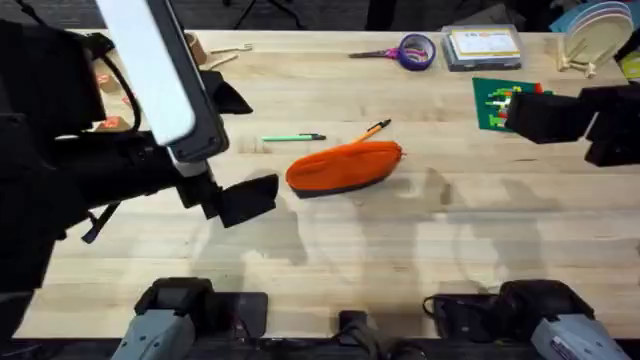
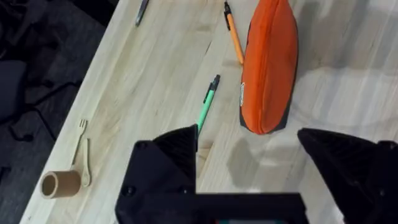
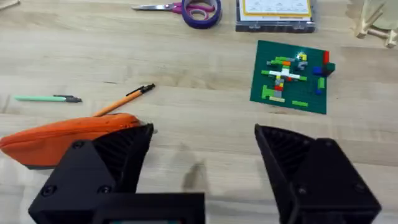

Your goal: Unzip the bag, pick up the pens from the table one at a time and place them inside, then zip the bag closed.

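Orange bag — small unreadable tag, 2 pens beside

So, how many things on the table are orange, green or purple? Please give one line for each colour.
Orange: 2, the bag and the orange pen.
Green: 2, the green pen and the green brick plate.
Purple: 2, the scissors with purple handles and the roll of tape.
Total: 6.

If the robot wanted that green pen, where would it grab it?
Probably mid-barrel, from straight above, fingers straddling its thin width. The green pen lies flat on the table, clear of the bag, and the open left gripper is nearest.
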